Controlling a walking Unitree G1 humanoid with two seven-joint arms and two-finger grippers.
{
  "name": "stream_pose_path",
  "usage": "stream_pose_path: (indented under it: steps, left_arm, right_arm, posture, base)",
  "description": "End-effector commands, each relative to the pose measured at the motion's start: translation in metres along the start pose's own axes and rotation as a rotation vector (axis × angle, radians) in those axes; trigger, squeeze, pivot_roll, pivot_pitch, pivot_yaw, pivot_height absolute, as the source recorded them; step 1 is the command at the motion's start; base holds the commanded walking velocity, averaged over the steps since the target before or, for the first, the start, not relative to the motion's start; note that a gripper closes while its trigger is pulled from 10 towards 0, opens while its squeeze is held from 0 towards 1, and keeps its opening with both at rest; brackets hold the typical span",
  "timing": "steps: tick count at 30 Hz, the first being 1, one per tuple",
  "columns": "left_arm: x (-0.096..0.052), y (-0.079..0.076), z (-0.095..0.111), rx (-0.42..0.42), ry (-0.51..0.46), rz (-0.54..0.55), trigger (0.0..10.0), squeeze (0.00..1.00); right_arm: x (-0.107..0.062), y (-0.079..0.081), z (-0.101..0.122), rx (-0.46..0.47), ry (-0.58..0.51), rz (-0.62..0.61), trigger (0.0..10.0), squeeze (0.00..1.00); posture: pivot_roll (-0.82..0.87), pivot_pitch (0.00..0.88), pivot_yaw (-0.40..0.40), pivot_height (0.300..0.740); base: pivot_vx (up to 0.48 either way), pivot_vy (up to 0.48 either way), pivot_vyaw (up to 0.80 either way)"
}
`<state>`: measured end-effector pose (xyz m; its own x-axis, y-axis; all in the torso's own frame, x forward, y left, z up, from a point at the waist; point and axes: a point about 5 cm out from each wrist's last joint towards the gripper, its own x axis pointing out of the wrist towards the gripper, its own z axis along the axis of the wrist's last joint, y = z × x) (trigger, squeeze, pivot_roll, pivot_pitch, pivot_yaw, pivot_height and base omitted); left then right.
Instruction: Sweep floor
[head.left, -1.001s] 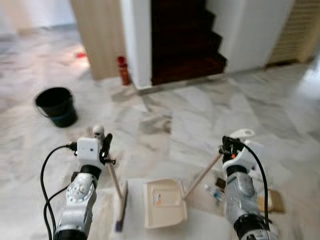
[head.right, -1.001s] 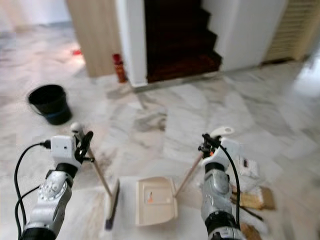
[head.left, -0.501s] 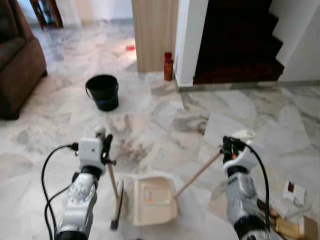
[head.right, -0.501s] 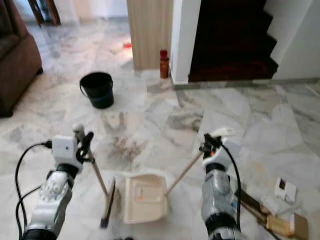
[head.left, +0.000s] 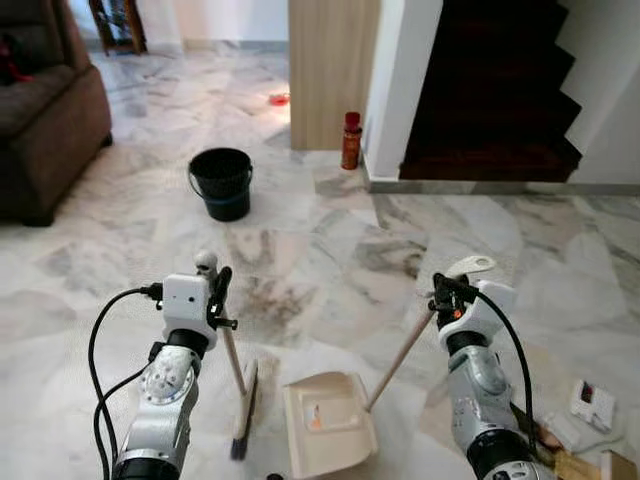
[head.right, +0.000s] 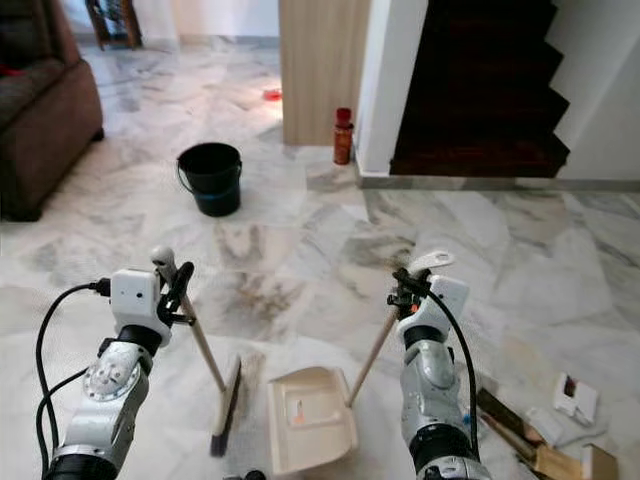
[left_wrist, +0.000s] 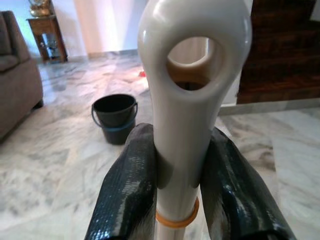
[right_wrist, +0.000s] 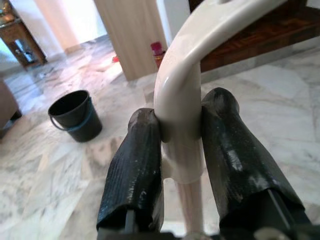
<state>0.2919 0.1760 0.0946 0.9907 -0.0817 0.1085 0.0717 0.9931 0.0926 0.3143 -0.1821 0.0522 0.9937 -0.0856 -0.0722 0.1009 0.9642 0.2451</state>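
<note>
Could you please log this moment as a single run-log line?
left gripper: shut on broom handle | right gripper: shut on dustpan handle | dustpan: on floor beside broom head | bucket: ahead

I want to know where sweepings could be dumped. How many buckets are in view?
1. A black bucket stands on the marble floor ahead and to the robot's left, between the brown sofa and the wooden pillar. Others may be hidden.

A wooden-handled broom (head.left: 237, 375) is held slanted beside a cream dustpan (head.left: 328, 436) resting on marble floor (head.left: 320, 250).
</note>
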Motion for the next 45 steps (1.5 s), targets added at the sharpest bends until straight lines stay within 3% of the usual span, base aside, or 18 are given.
stream_pose_path:
  steps: [1, 12, 29, 45]
  left_arm:
    - [0.0062, 0.0004, 0.0116, 0.000, -0.045, 0.002, 10.0, 0.00]
    - [0.0069, 0.0001, 0.0118, -0.005, -0.045, 0.008, 10.0, 0.00]
    - [0.0070, 0.0012, 0.0131, 0.000, -0.048, 0.011, 10.0, 0.00]
    - [0.0068, 0.0002, 0.0138, -0.005, -0.050, 0.009, 10.0, 0.00]
  right_arm:
    - [0.0048, 0.0049, 0.0095, -0.014, -0.042, 0.023, 10.0, 0.00]
    - [0.0054, 0.0028, 0.0109, 0.032, -0.046, 0.015, 10.0, 0.00]
    - [0.0061, 0.0091, 0.0109, 0.012, -0.043, 0.047, 10.0, 0.00]
    - [0.0058, 0.0085, 0.0101, 0.055, -0.041, 0.040, 10.0, 0.00]
  posture:
    - [0.03, 0.000, -0.019, 0.740]
    - [0.02, 0.000, -0.022, 0.740]
    - [0.02, 0.000, -0.021, 0.740]
    - [0.03, 0.000, -0.022, 0.740]
  base:
    - [0.000, 0.000, 0.00]
    - [0.000, 0.000, 0.00]
    - [0.277, 0.000, 0.13]
    - [0.301, 0.000, 0.12]
